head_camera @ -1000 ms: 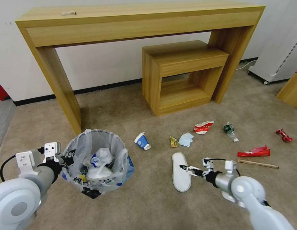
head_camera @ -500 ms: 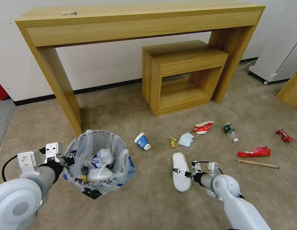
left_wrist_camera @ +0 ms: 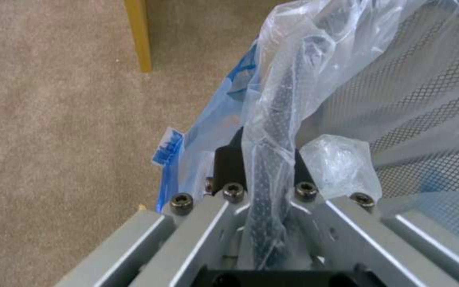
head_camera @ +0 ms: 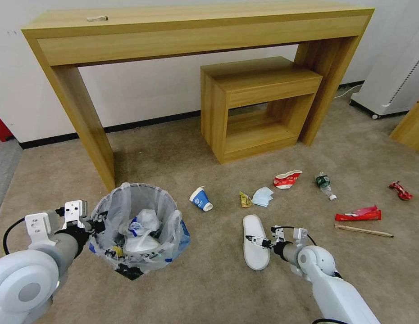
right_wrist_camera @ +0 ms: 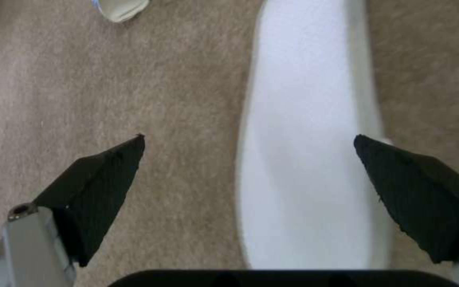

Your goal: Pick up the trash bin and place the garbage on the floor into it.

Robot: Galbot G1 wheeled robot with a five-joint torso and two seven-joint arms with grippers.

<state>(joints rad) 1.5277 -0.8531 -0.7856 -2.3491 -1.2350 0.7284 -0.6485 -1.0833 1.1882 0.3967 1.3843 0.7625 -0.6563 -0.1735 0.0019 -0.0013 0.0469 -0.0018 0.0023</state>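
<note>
From my remote seat I am seeing the left gripper (head_camera: 97, 224) pinching the near-left rim of the trash bin (head_camera: 138, 225), its fingers (left_wrist_camera: 229, 161) clamped on the mesh wall and the crinkly clear liner, with a blue patch of printing on the bag that I cannot read. The bin is sitting on the beige carpet (head_camera: 209, 279) at the foot of the long wooden desk (head_camera: 191, 31), and it is already holding crumpled white and blue litter. Moving right, a blue-and-white paper cup (head_camera: 200, 199) is lying on its side, its round blue logo too small for me to make out. Next to it a small yellowish wrapper (head_camera: 244, 199) is touching a pale blue mask (head_camera: 262, 196). Below those, the white slipper (head_camera: 255, 241) is lying lengthwise, and the right gripper (head_camera: 251, 237) is hovering low over it with its jaws spread wide; in the right wrist view the slipper (right_wrist_camera: 309, 151) is lying between the two black fingertips (right_wrist_camera: 102, 179), nearer the far one. Farther right, a crushed red-and-white bowl (head_camera: 287, 178), a small bottle (head_camera: 325, 185), a flat red wrapper (head_camera: 358, 214) beside a wooden stick (head_camera: 363, 231) and a twisted red wrapper (head_camera: 400, 190) are lying scattered; any lettering on them is illegible.
</note>
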